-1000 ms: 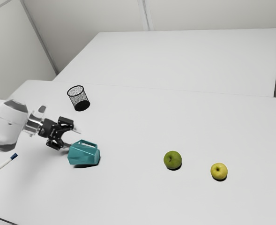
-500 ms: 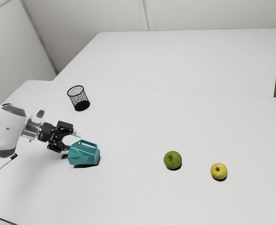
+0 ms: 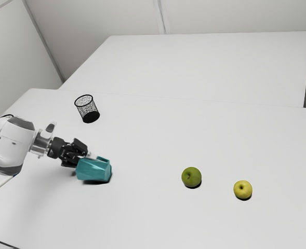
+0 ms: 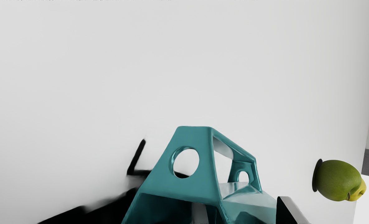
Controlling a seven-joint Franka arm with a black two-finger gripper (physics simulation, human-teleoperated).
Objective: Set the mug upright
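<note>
You have the glossy teal faceted mug (image 3: 94,170) on its side, lower left in the exterior view — righting it remains. Your black two-finger gripper (image 4: 243,209) stands apart — one finger inside the mouth, one outside.

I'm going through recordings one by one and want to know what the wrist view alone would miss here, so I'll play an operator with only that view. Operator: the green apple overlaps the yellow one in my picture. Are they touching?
Observer: No. In the exterior view the green apple and the yellow apple sit apart, with bare tabletop between them.
Operator: Good. I'm looking at the open end of the mug, and its base is out of my sight. Which way does the base face?
Observer: The mug lies on its side, and its base faces the exterior view's right, the side where the apples are.
</note>
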